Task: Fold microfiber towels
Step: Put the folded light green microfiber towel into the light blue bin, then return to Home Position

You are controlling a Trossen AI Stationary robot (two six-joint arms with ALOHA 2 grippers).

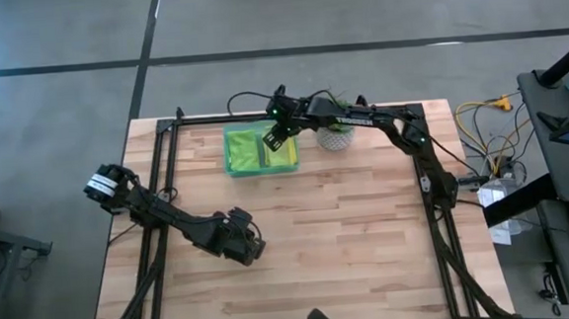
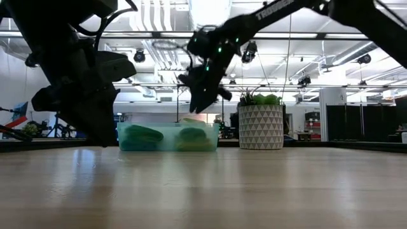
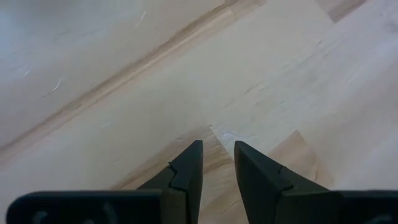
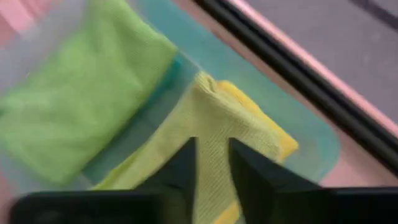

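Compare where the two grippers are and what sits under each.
The right gripper hangs over the green tray at the table's far side, above the folded towels; the left gripper is near the table's middle, over bare wood. Both have their jaws slightly apart, gripping nothing.

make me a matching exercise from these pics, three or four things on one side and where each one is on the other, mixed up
Things:
1. right end effector
2. left end effector
3. potted plant
4. folded towels

Places:
a. low over bare wood near the table's middle
b. inside the green tray
c. above the tray at the table's far edge
d. on the table, just right of the tray

Pairs: 1-c, 2-a, 3-d, 4-b
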